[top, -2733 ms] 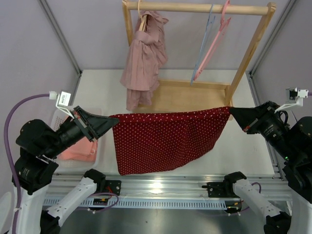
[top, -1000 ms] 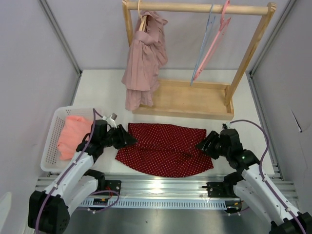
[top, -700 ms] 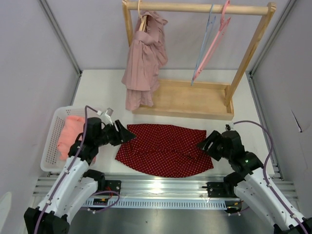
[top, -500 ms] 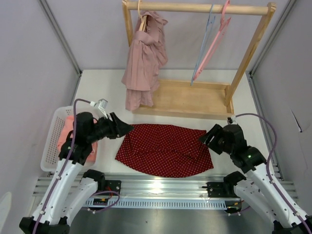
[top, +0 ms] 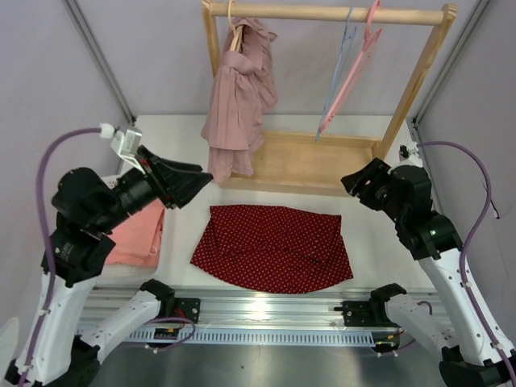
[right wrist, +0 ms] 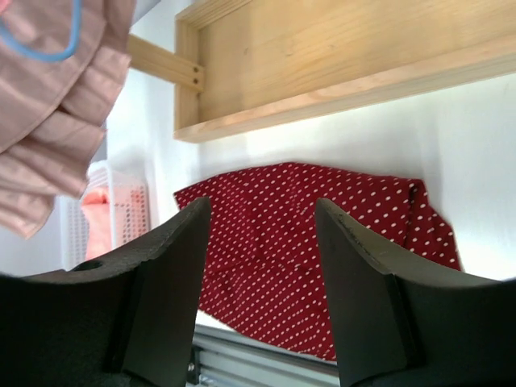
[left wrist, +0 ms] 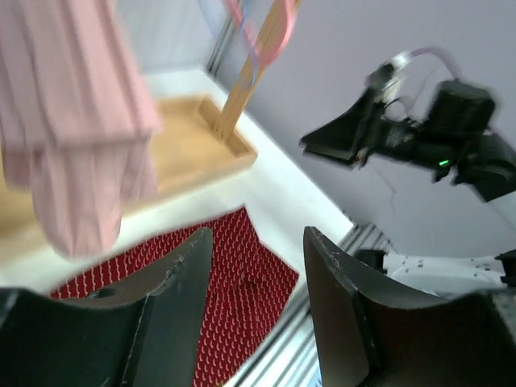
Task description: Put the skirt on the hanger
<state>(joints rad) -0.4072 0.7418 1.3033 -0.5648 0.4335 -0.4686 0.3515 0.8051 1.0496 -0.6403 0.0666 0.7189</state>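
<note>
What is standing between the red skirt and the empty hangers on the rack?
Nothing blocks it in view. The red skirt lies flat in front of the rack's wooden base; the empty hangers hang above that base, apart from the pink garment.

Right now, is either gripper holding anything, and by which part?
Nothing is held. The left gripper and right gripper are both open and empty, raised above the table; the red skirt lies flat on it, touching neither.
</note>
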